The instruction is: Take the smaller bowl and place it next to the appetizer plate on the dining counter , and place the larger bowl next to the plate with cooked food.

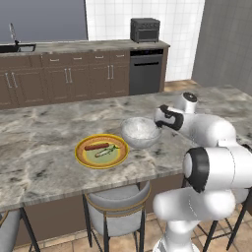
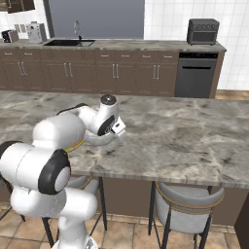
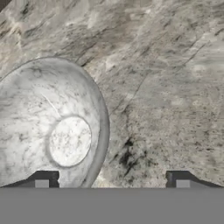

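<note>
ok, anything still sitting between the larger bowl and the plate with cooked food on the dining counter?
Nothing visible. The larger bowl stands on the dining counter right beside the plate with cooked food, rims nearly touching. The end effector is open, its fingertips straddling the bowl's rim.

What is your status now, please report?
Gripper open, astride the larger bowl's rim. Bowl rests on dining counter, beside plate with cooked food. Nothing in the way.
</note>
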